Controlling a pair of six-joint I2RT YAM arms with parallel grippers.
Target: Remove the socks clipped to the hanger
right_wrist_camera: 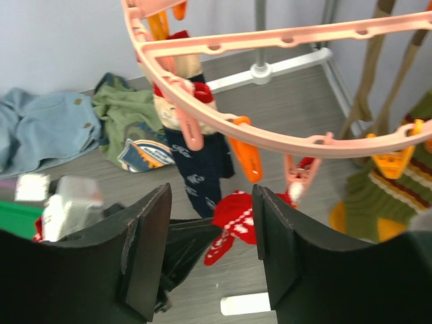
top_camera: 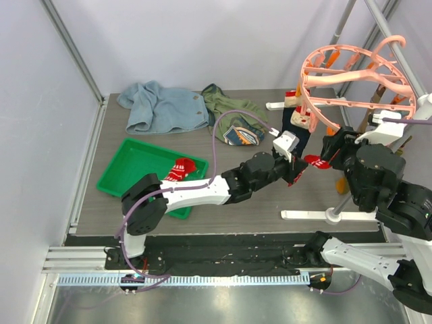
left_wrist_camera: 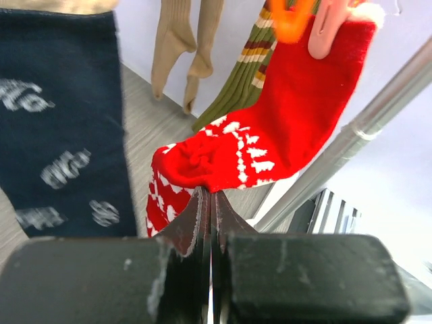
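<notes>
The red-and-white patterned knit sock [left_wrist_camera: 283, 128] looks limp and light, its lower end below the salmon-pink plastic clip [left_wrist_camera: 331, 34] pinched in the left hand [left_wrist_camera: 208, 196].

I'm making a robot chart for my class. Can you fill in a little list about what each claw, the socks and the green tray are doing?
left gripper: shut on the red sock, pinching its lower part
red sock: hanging by its cuff from a pink clip
right gripper: open, holding nothing, just below the hanger ring
navy sock: hanging beside the red sock
green tray: holds the other red sock
</notes>
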